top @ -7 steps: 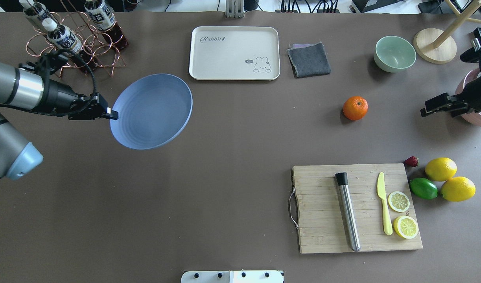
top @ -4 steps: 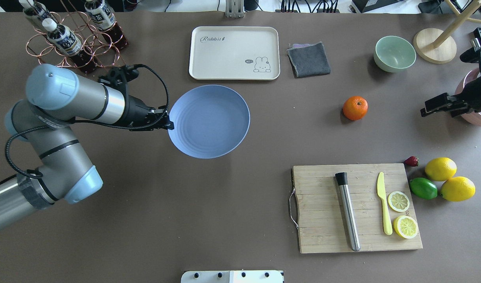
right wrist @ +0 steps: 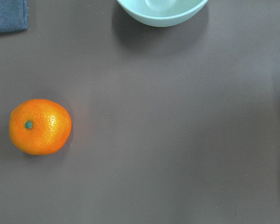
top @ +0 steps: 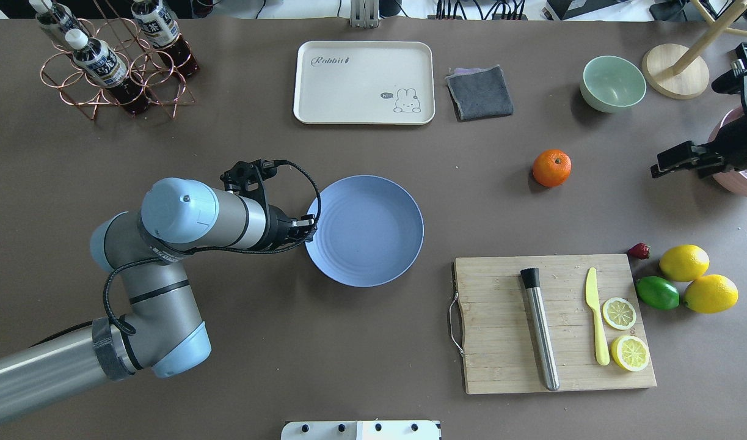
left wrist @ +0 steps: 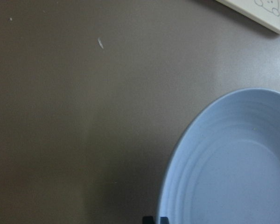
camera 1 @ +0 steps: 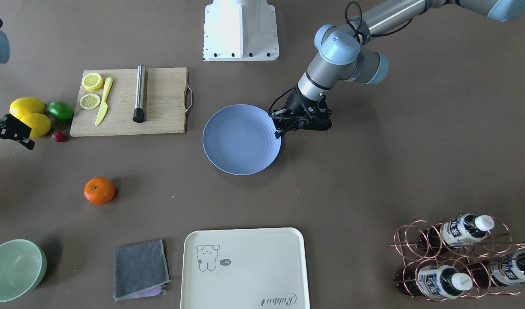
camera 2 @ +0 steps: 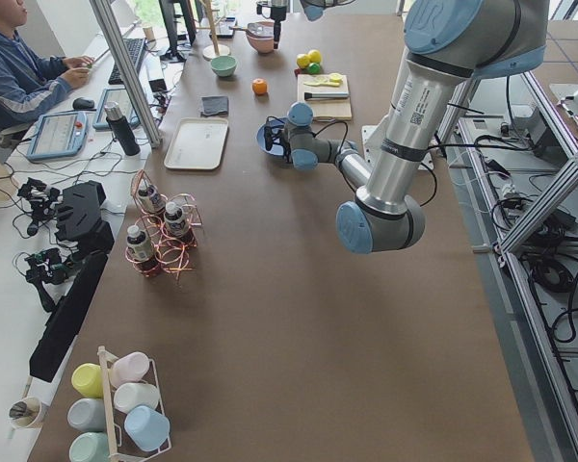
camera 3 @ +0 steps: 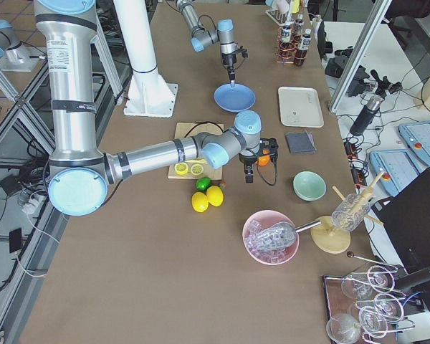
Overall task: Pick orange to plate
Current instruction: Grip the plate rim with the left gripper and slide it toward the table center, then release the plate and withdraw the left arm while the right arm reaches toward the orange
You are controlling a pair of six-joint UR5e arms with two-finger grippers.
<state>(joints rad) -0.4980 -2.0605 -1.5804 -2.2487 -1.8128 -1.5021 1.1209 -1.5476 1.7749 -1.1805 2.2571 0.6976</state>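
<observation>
The periwinkle-blue plate (top: 373,235) lies level near the table's middle, low over or on the surface. My left gripper (top: 310,227) is shut on its left rim; the wrist view shows the plate rim (left wrist: 177,168) right at the fingertips. The orange (top: 551,168) sits alone on the brown table, to the right of the plate and a little farther back, and shows as the orange (right wrist: 39,126) at the left of the right wrist view. My right gripper (top: 659,166) hovers right of the orange, apart from it, open and holding nothing.
A wooden cutting board (top: 501,342) with a steel muddler, yellow knife and lemon slices lies near-right of the plate. Two lemons (top: 685,263), a lime (top: 657,293), a mint bowl (top: 613,82), a cream tray (top: 364,82), a grey cloth (top: 480,91) and a bottle rack (top: 104,61) ring the table.
My left arm has carried the plate from the far left to the right and nearer the robot, levelling it near the table's middle. The right gripper and orange stayed put.
</observation>
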